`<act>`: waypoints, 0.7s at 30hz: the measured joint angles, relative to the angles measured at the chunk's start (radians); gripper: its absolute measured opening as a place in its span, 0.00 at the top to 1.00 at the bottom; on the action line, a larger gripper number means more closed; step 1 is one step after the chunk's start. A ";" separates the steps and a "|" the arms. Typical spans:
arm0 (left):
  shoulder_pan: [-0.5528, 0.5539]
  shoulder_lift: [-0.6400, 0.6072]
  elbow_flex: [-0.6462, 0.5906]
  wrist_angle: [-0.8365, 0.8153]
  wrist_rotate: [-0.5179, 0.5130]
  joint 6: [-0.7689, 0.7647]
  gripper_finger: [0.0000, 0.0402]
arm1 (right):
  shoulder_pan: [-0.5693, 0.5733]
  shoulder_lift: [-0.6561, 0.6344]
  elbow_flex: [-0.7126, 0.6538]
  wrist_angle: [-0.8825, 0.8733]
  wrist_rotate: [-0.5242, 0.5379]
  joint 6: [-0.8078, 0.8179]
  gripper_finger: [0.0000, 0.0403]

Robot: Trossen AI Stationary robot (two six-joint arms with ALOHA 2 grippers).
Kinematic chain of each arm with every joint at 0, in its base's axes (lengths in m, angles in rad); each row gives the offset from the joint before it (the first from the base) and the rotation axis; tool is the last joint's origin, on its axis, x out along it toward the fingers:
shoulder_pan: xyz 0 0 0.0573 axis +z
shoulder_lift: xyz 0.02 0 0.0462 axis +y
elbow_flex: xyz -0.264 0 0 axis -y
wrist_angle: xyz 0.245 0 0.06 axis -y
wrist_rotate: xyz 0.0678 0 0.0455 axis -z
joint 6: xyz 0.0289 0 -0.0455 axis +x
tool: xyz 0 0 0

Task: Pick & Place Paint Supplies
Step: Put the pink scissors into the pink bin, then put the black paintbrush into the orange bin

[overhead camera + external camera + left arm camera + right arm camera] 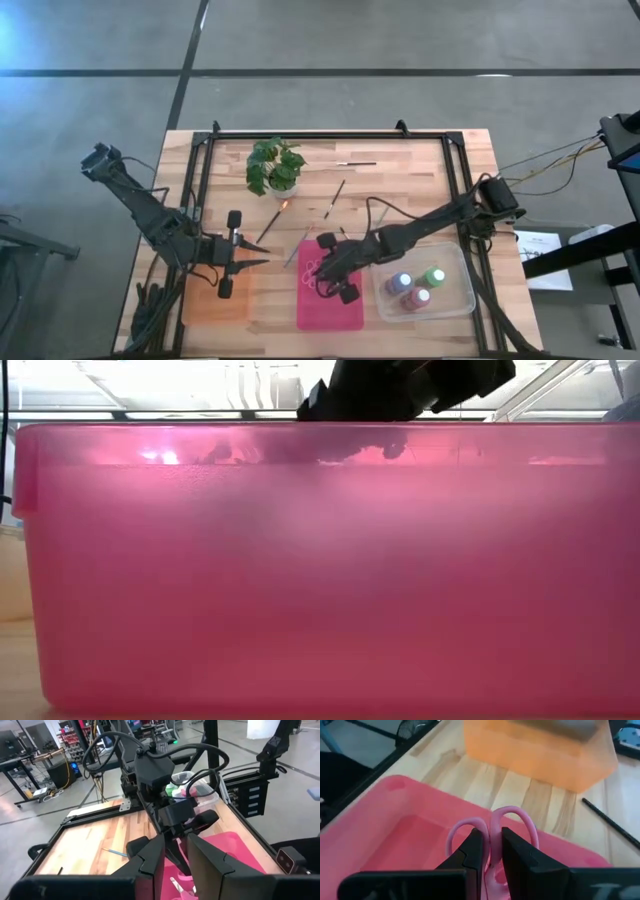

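Observation:
My right gripper [325, 272] is over the pink bin [345, 312] and is shut on a pair of pink-handled scissors [492, 827]. The low view shows it dark above the bin's rim [400, 390]. My left gripper [262, 262] waits partly open and empty beside the orange bin [215, 300], pointing toward the right arm. Three paint bottles [418, 285], green, blue-and-white and pink-red, stand in the clear bin [455, 300]. Several thin brushes [335, 196] lie flat on the wood. My right gripper pinches the scissors between its two fingers just behind the two handle loops [490, 851]. The loops stick out past the fingertips [475, 837]. The fingers slant down from the table's right. The scissors are over the pink bin; the fingers hide their other end.
A potted green plant [275, 165] stands at the far middle of the table. One brush [355, 162] lies right of it and others [270, 225] lie between the plant and the bins. The black frame rails [195, 180] run along the table's sides.

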 joint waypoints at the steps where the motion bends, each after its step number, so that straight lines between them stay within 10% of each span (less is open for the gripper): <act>1: 0.000 0.000 0.000 -0.001 0.000 0.000 0.78 | 0.000 -0.003 -0.001 -0.012 0.000 -0.001 0.90; 13: 0.000 0.000 0.000 0.000 0.000 0.000 0.78 | 0.000 -0.006 -0.001 -0.039 0.009 0.058 0.50; 21: 0.000 0.000 0.000 0.000 0.000 0.000 0.78 | 0.000 -0.038 -0.002 -0.086 0.030 0.081 0.46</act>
